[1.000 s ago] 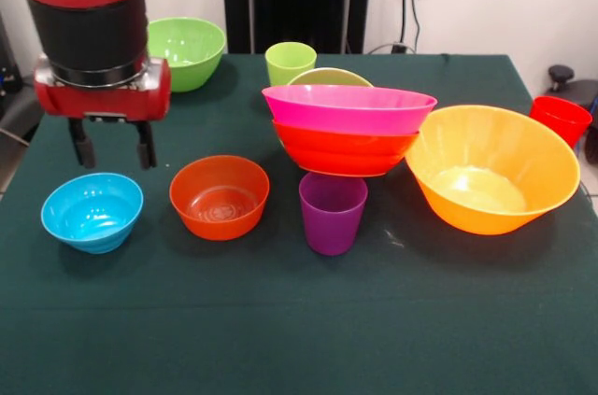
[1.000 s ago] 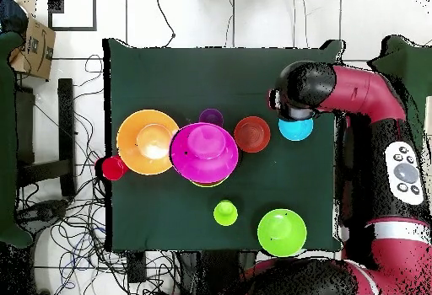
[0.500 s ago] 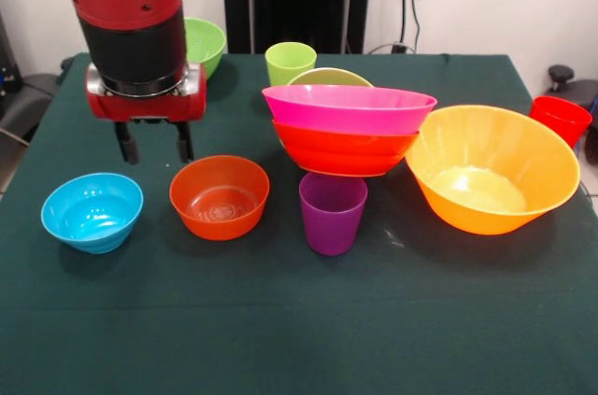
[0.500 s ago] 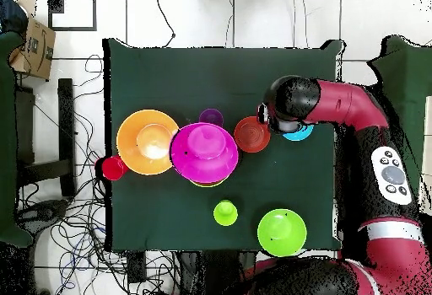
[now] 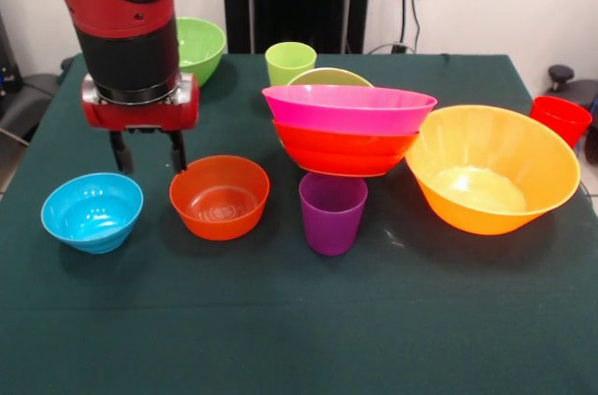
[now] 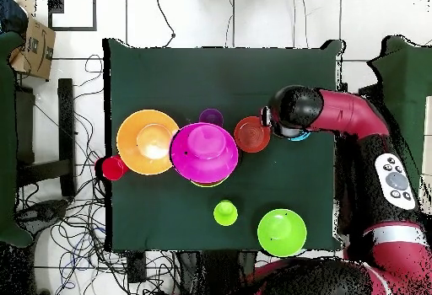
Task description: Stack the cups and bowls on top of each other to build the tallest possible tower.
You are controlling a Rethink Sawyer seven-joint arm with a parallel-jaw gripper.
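The gripper (image 5: 145, 154) hangs with its two fingers (image 5: 120, 154) spread and empty, above the cloth between the small blue bowl (image 5: 92, 212) and the small orange-red bowl (image 5: 219, 196), one finger just at the orange-red bowl's far rim; this placement suggests an approach to that rim for a pinch grasp. Both bowls sit about midway between the near and far edges of the table (image 5: 299, 320), near its left side in the front view. The tower (image 5: 348, 129) stands at mid-table: a pink bowl (image 5: 348, 107) nested on a red-orange bowl (image 5: 344, 150), with a lime green bowl (image 5: 329, 77) showing only as a rim behind them. A purple cup (image 5: 332, 212) stands just before it, a large orange bowl (image 5: 491, 169) beside it, a green cup (image 5: 290, 62) and a green bowl (image 5: 199, 48) toward the robot-side edge. A red cup (image 5: 560, 119) sits at the right edge. In the overhead view the arm (image 6: 337, 115) covers most of the blue bowl and hides the fingers entirely.
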